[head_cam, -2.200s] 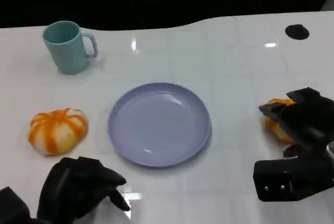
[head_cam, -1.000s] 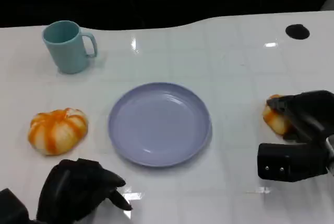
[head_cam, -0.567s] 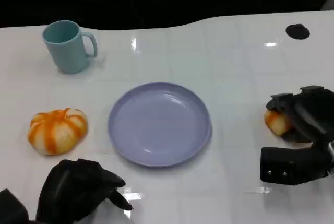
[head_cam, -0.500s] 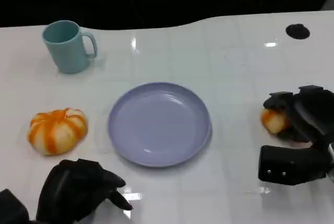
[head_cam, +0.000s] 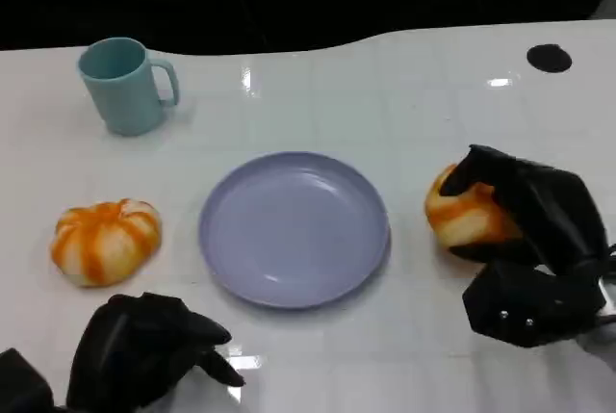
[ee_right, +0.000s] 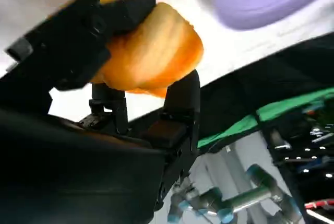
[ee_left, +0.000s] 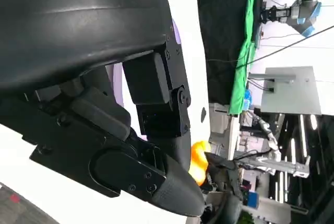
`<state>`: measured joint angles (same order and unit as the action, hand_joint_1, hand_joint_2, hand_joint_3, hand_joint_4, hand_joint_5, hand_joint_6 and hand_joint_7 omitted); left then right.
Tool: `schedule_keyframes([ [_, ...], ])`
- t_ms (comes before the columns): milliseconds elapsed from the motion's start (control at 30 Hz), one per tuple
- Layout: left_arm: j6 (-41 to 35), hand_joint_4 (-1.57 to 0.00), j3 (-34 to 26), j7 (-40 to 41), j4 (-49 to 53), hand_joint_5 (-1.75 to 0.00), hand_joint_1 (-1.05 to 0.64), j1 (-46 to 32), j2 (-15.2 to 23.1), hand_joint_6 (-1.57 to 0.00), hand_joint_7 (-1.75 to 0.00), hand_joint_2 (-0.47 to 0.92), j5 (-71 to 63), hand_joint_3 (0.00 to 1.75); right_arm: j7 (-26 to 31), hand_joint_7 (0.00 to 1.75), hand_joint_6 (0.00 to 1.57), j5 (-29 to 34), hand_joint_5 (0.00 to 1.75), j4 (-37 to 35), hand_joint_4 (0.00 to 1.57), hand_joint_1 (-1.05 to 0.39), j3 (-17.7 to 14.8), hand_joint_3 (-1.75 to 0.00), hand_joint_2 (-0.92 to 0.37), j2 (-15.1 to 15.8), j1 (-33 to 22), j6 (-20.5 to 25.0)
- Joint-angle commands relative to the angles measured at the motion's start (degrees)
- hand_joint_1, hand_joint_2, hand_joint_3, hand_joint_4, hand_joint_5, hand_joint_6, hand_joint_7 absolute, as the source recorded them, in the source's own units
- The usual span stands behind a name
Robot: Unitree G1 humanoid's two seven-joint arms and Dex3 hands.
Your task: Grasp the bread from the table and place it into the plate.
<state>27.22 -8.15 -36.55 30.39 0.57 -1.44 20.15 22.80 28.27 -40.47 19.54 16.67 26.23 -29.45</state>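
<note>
White and glossy, the desk (head_cam: pixel 404 105) runs back to a dark backdrop. A lavender plate (head_cam: pixel 295 228) sits near the middle with nothing on it. To its right, the right hand (head_cam: pixel 525 216) grips an orange bread roll (head_cam: pixel 464 216), fingers wrapped over its top and far side; the roll sits just beside the plate's rim, outside it, and I cannot tell whether it touches the desk. The right wrist view shows the black fingers (ee_right: pixel 78 41) clamped around the roll. Left of the plate lies a second orange-and-white bun (head_cam: pixel 105 241), untouched. A teal mug (head_cam: pixel 125 86) stands at the back left. The left hand (head_cam: pixel 154 346) hovers above the desk at the near edge, fingers curled in, holding nothing.
</note>
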Motion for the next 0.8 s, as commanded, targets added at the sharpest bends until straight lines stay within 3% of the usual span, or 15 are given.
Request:
schedule_keyframes([
  [33, -0.2, -1.57, -0.1, 0.3, -0.7, -0.42, -1.05, -0.5, 0.7, -1.57, -0.12, 0.78, 0.0, 0.00, -5.0, 1.75, 0.73, -4.4, 1.75, 8.0, 0.94, 0.07, -2.4, -1.46, -0.26, -1.1, -3.1, -2.5],
  [267, 0.4, -1.57, 0.0, 0.5, -0.3, -0.42, -1.05, -0.3, 0.8, -1.57, -0.13, 0.78, -0.5, 0.00, -8.0, 1.75, 0.76, -4.6, 1.75, 14.0, 0.98, 0.05, -2.7, -1.62, -0.18, -5.4, -4.1, -1.3],
  [800, 0.2, -1.57, 0.0, 0.5, -0.6, -0.41, -1.05, -0.6, 0.9, -1.57, -0.13, 0.78, -0.7, 0.00, -1.2, 1.74, 0.76, 3.1, 1.75, 0.8, 1.00, -0.07, 0.0, -1.62, -0.19, -13.9, 4.4, -2.9],
])
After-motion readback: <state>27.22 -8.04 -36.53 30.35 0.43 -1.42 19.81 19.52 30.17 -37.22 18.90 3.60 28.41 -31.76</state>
